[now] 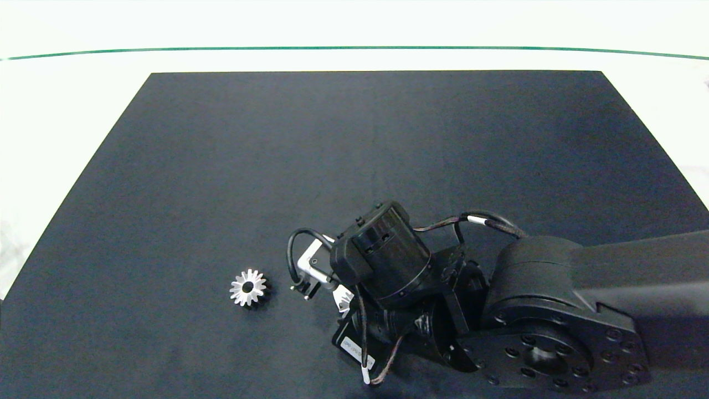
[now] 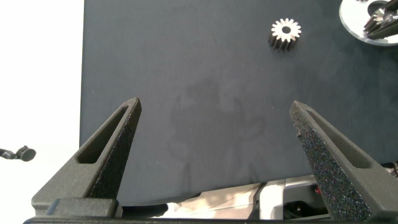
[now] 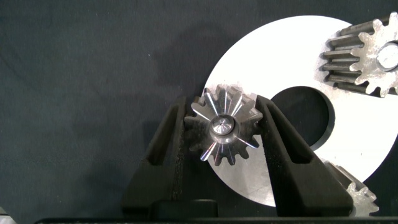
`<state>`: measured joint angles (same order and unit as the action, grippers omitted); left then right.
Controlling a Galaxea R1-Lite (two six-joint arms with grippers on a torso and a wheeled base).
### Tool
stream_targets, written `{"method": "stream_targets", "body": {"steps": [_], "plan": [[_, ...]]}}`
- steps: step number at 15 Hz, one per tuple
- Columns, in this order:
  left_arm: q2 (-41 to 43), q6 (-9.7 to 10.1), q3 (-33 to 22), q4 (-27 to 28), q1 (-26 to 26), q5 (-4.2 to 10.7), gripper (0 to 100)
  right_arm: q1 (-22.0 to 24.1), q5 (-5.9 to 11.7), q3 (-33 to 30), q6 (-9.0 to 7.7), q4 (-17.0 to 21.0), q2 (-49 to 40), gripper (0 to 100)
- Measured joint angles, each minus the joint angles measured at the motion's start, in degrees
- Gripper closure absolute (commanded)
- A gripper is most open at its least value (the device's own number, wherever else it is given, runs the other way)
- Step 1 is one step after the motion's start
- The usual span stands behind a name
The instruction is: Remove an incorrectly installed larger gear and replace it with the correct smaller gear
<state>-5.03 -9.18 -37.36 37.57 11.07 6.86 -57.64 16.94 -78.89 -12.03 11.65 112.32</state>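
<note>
Smaller gear (image 3: 225, 127), shiny silver metal with long flaring star-like teeth, sat lower centre on a round silver metal plate (image 3: 273, 62), right gripper (image 3: 225, 134) clamped around it, larger short-toothed silver gear (image 1: 248, 287) lay left on black mat (image 1: 354, 166), left gripper (image 2: 214, 134) spread wide over bare mat.

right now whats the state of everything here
right gripper: shut on flared gear
flared gear: gripped, over the disc's edge
loose gear: lying free on the mat
silver disc: flat on the mat
spur gear: resting on disc
left gripper: open, empty
</note>
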Motion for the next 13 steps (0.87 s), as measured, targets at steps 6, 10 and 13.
{"method": "stream_targets", "body": {"steps": [6, 10, 13], "plan": [[-0.02, 0.45, 0.0, 0.02, 0.01, 0.0, 0, 0.98, 3.67, 0.04, 0.73, 0.28, -4.78, 0], [-0.06, 0.37, -0.2, -0.15, -0.27, 1.37, 0, 2.55, 10.84, 1.57, 1.37, 0.8, -13.29, 0], [-0.09, 0.41, -0.23, -0.15, -0.35, 2.15, 0, 5.49, 15.99, 5.29, 1.49, 1.55, -22.0, 0]]}}
